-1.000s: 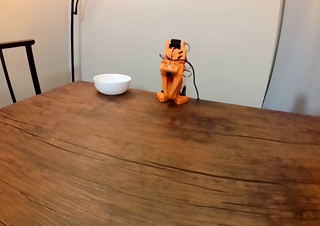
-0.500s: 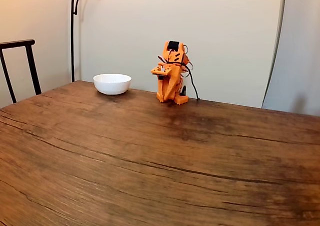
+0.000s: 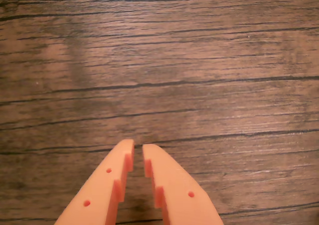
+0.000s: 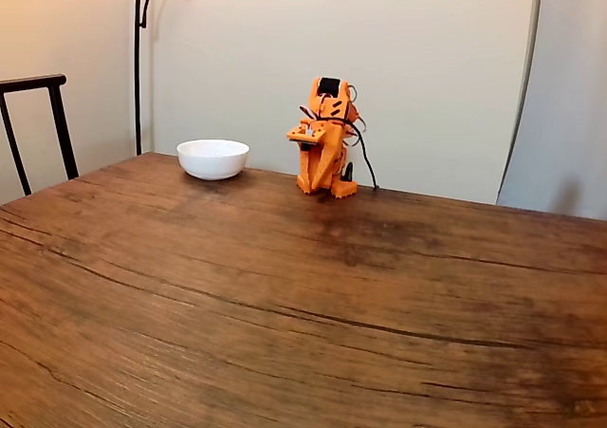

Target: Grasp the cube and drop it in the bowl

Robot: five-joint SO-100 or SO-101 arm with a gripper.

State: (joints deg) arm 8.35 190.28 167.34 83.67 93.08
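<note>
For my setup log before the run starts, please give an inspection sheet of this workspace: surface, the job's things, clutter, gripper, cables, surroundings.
Surface: wooden table, dark grain lines, bare in front of the arm.
Job's things: white bowl at the far edge, left of the orange arm in the fixed view; cube: nothing seen.
Clutter: nothing seen.
Gripper: gripper nearly shut, narrow gap, nothing between the fingers, above bare wood.
Cables: black cable hangs down behind the arm.
Surroundings: pale wall, dark chair at left, lamp pole.
</note>
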